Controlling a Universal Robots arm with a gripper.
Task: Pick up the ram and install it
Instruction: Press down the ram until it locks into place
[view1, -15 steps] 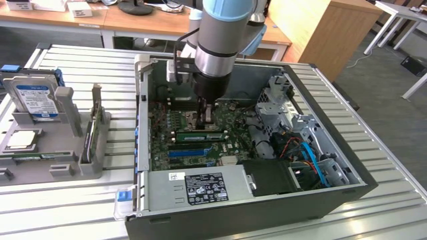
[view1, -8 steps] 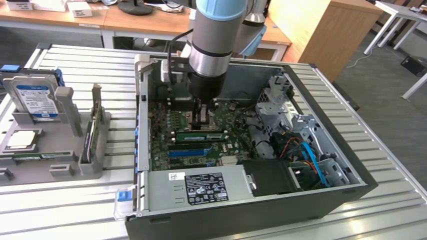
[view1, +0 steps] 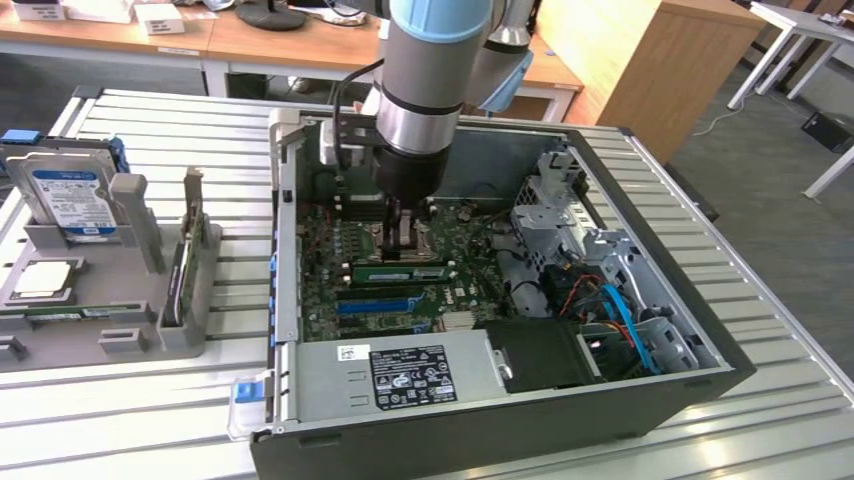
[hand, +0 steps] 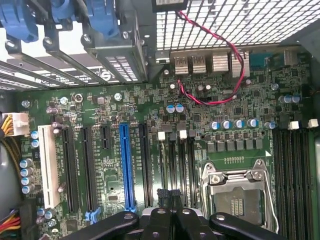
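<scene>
The gripper (view1: 400, 243) is pressed together, holding nothing, low over the motherboard (view1: 350, 285) inside the computer case (view1: 641, 390), near the ram (view1: 396, 271).

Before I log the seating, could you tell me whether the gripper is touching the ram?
Cannot tell. In the exterior view the gripper stands close over the ram, but neither contact nor a gap shows plainly.
</scene>
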